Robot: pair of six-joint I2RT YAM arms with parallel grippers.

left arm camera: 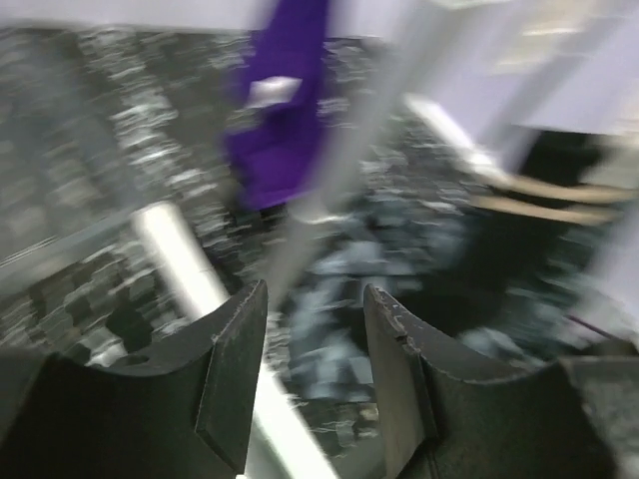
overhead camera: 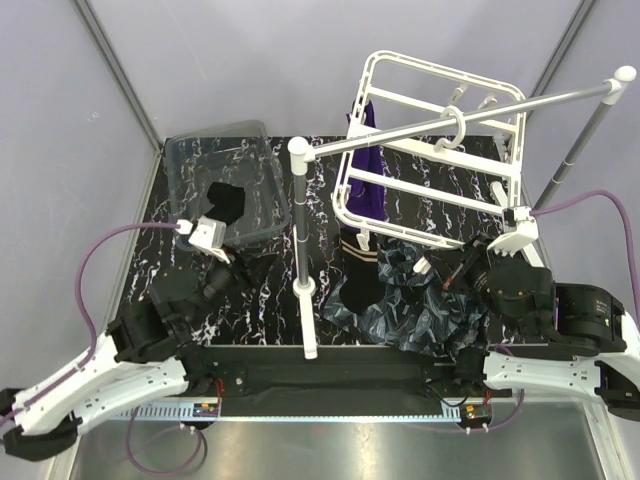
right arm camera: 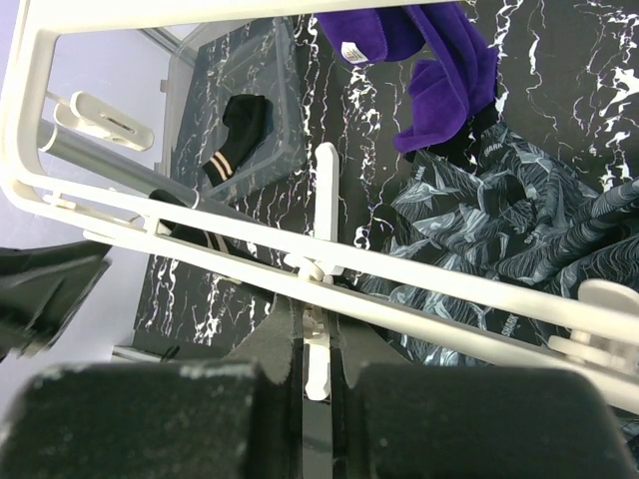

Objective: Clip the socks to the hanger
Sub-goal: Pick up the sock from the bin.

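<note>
Bottom centre, right wrist view, right gripper (right arm camera: 318, 329): fingers pressed together on clip (right arm camera: 324, 200).
Clip: white, running up the frame from between the fingers to a hanger (right arm camera: 16, 110) rail.
Hanger: white rails slanting across mid frame, one side bar down the left edge.
Purple sock (right arm camera: 439, 70): top right, draped down toward cloth (right arm camera: 499, 220).
Cloth: dark, patterned, right half of frame, on table (right arm camera: 359, 130).
Bin (right arm camera: 282, 90): clear, upper left of centre, black sock (right arm camera: 240, 135) inside.
Left wrist view: blurred throughout.
Left gripper (left arm camera: 315, 294): lower centre, fingers spread, nothing between them.
Purple sock there: top centre, beyond the fingers.
Top view, hanger: upper right, tilted, hook over rod (overhead camera: 540, 103).
Purple sock there: hanging at hanger's left side.
Striped sock (overhead camera: 358, 278): centre, hanging from hanger's lower edge, touching cloth's left edge.
Bin there: upper left, black sock still inside.
Left gripper there: just below bin, left of centre.
Right gripper there: right of centre, over cloth, near hanger's lower edge.
</note>
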